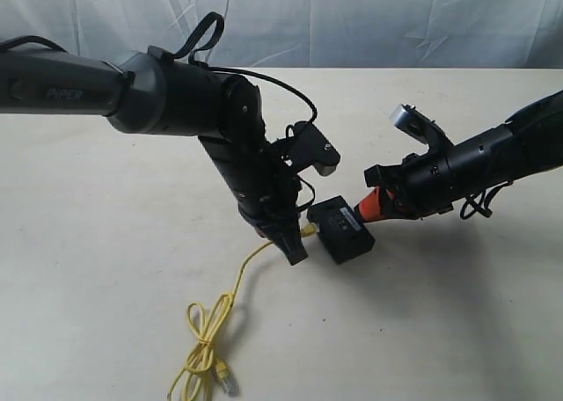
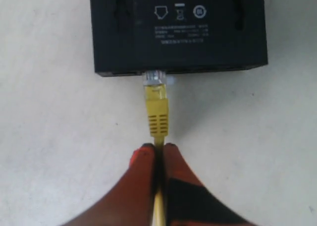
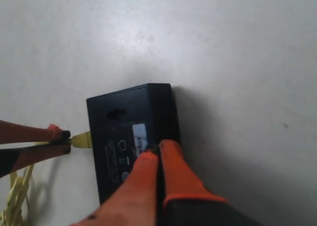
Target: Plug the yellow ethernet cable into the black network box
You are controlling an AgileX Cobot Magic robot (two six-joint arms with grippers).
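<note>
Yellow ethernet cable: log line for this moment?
left hand: shut on yellow ethernet cable | plug: at black network box port | right hand: shut, atop box

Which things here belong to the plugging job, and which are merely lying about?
Job: yellow ethernet cable, black network box, left gripper, right gripper.
Merely there: table, backdrop cloth; nothing loose.

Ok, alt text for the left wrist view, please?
The left gripper is pinched shut on the yellow ethernet cable just behind its yellow boot, with its clear plug at a port in the side of the black network box. The box lies flat on a white table, printed marks facing up.
</note>
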